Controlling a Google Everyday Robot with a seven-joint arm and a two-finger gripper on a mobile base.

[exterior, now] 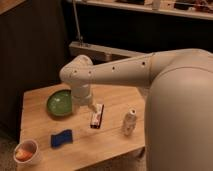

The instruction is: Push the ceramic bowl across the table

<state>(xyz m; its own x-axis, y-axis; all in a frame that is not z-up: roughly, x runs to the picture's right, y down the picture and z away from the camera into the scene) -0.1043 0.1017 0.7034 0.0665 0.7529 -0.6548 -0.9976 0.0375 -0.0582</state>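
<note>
The green ceramic bowl [59,103] sits upright on the left part of the light wooden table [110,140]. My white arm reaches in from the right and bends down over the table. My gripper [89,106] hangs well above the table, just to the right of the bowl's rim, between the bowl and a dark snack bar [96,116]. I cannot tell whether it touches the bowl.
A small can [129,122] stands right of the snack bar. A blue sponge [61,138] lies in front of the bowl. A small white bowl with orange contents [26,151] sits at the table's front left corner. Dark cabinets stand behind.
</note>
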